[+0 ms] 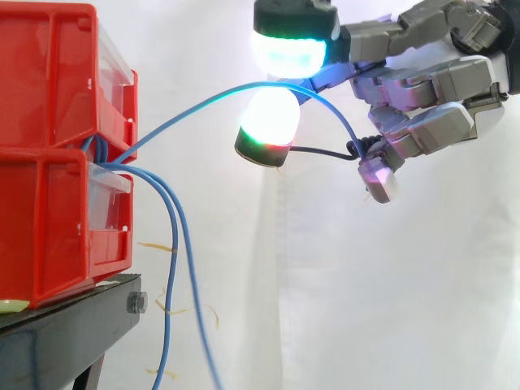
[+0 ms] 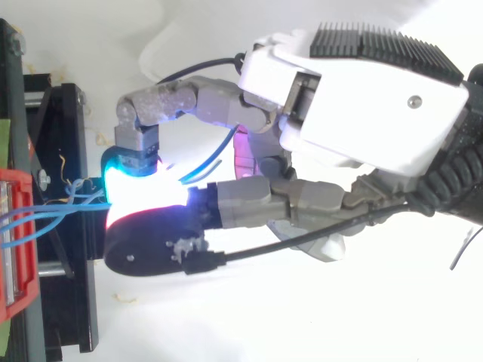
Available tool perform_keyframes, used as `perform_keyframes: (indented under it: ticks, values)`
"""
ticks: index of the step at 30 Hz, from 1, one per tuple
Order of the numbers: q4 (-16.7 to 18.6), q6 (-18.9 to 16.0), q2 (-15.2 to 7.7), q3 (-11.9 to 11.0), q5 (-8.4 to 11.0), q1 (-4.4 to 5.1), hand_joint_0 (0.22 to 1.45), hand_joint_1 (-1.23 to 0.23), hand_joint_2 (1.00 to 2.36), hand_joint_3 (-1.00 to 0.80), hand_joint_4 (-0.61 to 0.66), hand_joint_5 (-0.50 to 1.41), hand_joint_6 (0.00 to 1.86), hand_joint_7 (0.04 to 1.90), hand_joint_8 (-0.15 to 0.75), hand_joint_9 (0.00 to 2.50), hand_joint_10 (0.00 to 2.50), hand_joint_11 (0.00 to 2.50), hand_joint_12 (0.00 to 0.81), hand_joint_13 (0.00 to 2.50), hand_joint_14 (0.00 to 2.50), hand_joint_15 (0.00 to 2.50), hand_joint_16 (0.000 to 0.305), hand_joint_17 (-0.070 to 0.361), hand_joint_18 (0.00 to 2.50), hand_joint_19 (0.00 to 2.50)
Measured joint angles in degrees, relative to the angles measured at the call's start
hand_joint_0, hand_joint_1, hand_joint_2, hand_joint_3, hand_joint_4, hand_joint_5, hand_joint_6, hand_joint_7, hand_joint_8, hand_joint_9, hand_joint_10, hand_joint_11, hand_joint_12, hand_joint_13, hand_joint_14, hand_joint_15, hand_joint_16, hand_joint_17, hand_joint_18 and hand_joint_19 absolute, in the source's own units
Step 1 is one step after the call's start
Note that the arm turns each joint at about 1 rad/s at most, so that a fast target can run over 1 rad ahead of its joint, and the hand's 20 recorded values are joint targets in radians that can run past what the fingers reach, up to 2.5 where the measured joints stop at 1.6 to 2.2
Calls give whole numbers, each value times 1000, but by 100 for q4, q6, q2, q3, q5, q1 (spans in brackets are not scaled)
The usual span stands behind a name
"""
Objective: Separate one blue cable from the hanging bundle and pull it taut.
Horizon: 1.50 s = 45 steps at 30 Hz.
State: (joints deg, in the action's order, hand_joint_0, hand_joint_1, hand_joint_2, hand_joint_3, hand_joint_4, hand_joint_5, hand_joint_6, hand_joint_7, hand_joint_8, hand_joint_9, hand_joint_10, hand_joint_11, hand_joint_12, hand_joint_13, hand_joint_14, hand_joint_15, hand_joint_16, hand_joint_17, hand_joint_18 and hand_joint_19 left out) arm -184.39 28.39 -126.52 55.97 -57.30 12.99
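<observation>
Side view: blue cable (image 1: 188, 108) in hand (image 1: 435, 81)

On my feed the red bins (image 1: 49, 81) read as glossy moulded plastic. The blue cable (image 1: 183, 114) has a smooth sheath, the stand (image 1: 65, 333) is matt black metal, the curtain (image 1: 325, 284) matt cloth, and the hand (image 2: 355, 98) has a smooth white plastic shell.

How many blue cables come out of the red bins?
3: one blue cable arcs up, pinched by the hand; two hanging cables drop beside the stand. More may hide between the bins.
</observation>
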Motion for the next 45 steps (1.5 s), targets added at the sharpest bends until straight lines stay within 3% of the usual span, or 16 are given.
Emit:
perform_keyframes:
  ticks: [6, 9, 11, 13, 15, 17, 20, 22, 24, 27, 31, 39, 45]
  values:
    - [0, 0, -2, 1, 8, 1, 756, -650, 1012, -324, 80, 140, 505, 1180, 34, 2367, 36, 876, 357, 1850, 27, 917, 40, 90, 1162, 784]
    - [0, 0, -1, 1, 13, 0, 737, -661, 1015, -228, 63, 141, 505, 1196, 101, 2327, 35, 844, 364, 1838, 27, 936, 43, 97, 1165, 783]
    - [0, 0, -2, 1, 19, -1, 719, -682, 1012, -204, 59, 141, 505, 1205, 117, 2307, 32, 793, 372, 1840, 26, 924, 48, 107, 1191, 762]
    - [0, 0, -2, 1, 22, -1, 638, -712, 1002, -177, 154, 137, 506, 1217, 157, 2303, 30, 716, 414, 1877, 24, 878, 63, 142, 1325, 673]
    - [0, 0, -1, 1, 24, 0, 518, -570, 1006, -257, 200, 134, 506, 1223, 187, 2289, 27, 678, 444, 1878, 23, 863, 73, 165, 1390, 635]
    - [0, 0, 1, 1, 34, 1, 430, -378, 1001, -476, 193, 129, 505, 1221, 180, 2225, 29, 661, 403, 1797, 22, 879, 69, 155, 1256, 704]
    - [3, 0, -2, 1, 58, -1, 418, -169, 1000, -500, 166, 132, 505, 1207, 175, 2228, 26, 592, 409, 1792, 23, 830, 70, 157, 1243, 687]
    - [3, 4, -2, 1, 68, 0, 480, -92, 1000, -500, 133, 132, 505, 1205, 146, 2207, 27, 597, 379, 1752, 24, 837, 62, 139, 1146, 745]
    - [3, 6, -2, 1, 74, 1, 552, -128, 1000, -500, 112, 131, 505, 1204, 119, 2213, 25, 610, 359, 1716, 24, 822, 54, 123, 1075, 785]
    - [5, 8, -2, 1, 77, 1, 662, -365, 1000, -500, 115, 135, 505, 1193, 59, 2265, 27, 640, 356, 1710, 24, 760, 47, 106, 1082, 770]
    - [6, 9, 1, 2, 78, 2, 734, -582, 1012, -285, 147, 139, 505, 1223, 6, 2296, 26, 655, 357, 1681, 21, 671, 46, 103, 1115, 742]
    - [1, 9, 1, 2, 78, 3, 733, -622, 1008, -166, 141, 145, 505, 1266, 49, 2311, 26, 644, 373, 1656, 19, 624, 51, 114, 1154, 701]
    - [0, 9, 1, 2, 78, 2, 709, -636, 1007, -80, 89, 145, 506, 1263, 159, 2207, 27, 634, 379, 1641, 19, 643, 57, 127, 1166, 674]
